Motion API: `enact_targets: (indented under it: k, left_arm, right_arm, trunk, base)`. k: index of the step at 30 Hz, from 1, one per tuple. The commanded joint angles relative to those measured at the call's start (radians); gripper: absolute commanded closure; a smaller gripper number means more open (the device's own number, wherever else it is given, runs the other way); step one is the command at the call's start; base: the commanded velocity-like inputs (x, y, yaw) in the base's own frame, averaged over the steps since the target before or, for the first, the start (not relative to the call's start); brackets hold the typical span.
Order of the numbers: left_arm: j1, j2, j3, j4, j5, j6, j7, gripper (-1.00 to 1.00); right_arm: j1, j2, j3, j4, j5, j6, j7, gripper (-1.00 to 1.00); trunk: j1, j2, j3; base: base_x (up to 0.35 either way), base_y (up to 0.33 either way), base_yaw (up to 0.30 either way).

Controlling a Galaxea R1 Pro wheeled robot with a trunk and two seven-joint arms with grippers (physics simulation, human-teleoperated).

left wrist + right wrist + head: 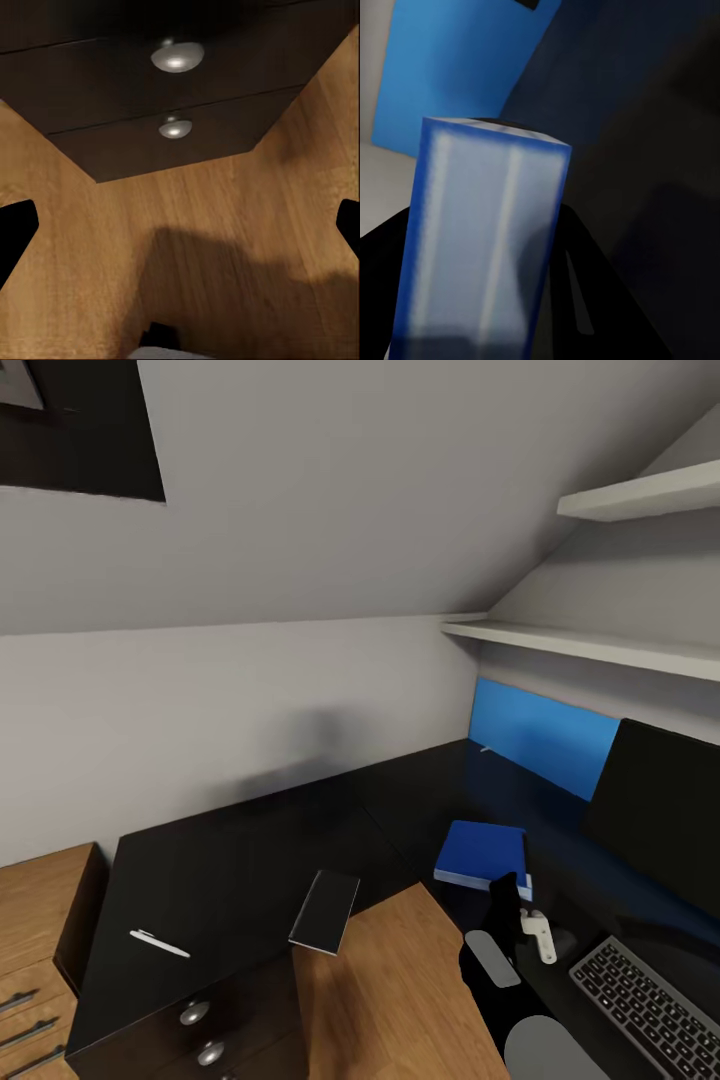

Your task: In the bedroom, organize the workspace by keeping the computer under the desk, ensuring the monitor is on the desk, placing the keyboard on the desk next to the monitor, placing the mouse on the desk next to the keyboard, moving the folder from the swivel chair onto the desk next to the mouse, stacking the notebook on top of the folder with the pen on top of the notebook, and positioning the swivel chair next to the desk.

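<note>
The large L-shaped bench [260, 850] with its glossy black top fills the room's corner under a sloped grey wall. The flat bright blue folder [482, 854] with a pale edge sits over the bench's right wing, near the inner corner of the L, and the right hand [507, 895] is closed on its near edge; in the right wrist view the folder's pale edge [484, 240] stands between the dark fingers. Beyond it, the wide black monitor [655, 815] stands along the right wing's back edge before a blue panel [545, 738]. The slim dark grey keyboard [650, 1005] with black keys lies at the near right of the bench.

On the left wing, a thin white pen [158, 943] lies near the left edge, and a dark rectangular notebook [325, 910] overhangs the front edge. The black drawer unit [157, 97] with round silver knobs stands on the wood floor [225, 247]. The left hand's fingertips [15, 232] stand wide apart, holding nothing.
</note>
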Motion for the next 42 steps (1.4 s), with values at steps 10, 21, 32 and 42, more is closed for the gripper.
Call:
enact_targets:
  k: [10,21,32,42]
  left_arm:
    - [0.052,0.0,0.004,-0.087,0.028,0.136,-0.104,-1.0]
    - [0.053,-0.001,0.0,-0.045,0.026,0.136,-0.098,-1.0]
    - [0.053,0.0,-0.002,-0.02,0.026,0.136,-0.098,-1.0]
    - [0.053,0.006,0.0,0.038,0.024,0.136,-0.103,-1.0]
  right_arm:
    - [-0.001,0.0,-0.002,-0.001,-0.001,-0.001,0.002,1.0]
    - [-0.001,0.0,-0.005,-0.001,-0.001,-0.001,0.002,1.0]
    - [-0.001,0.0,-0.007,-0.001,-0.001,-0.001,0.002,1.0]
    - [0.0,0.0,-0.007,0.0,-0.001,-0.001,0.001,1.0]
  trunk:
    - [0.039,-0.071,-0.032]
    - [0.081,-0.148,-0.067]
    - [0.088,-0.162,-0.073]
    - [0.088,-0.162,-0.073]
  base:
    - [0.0,0.0,0.0]
    - [0.0,0.0,0.0]
    - [0.0,0.0,0.0]
    - [0.0,0.0,0.0]
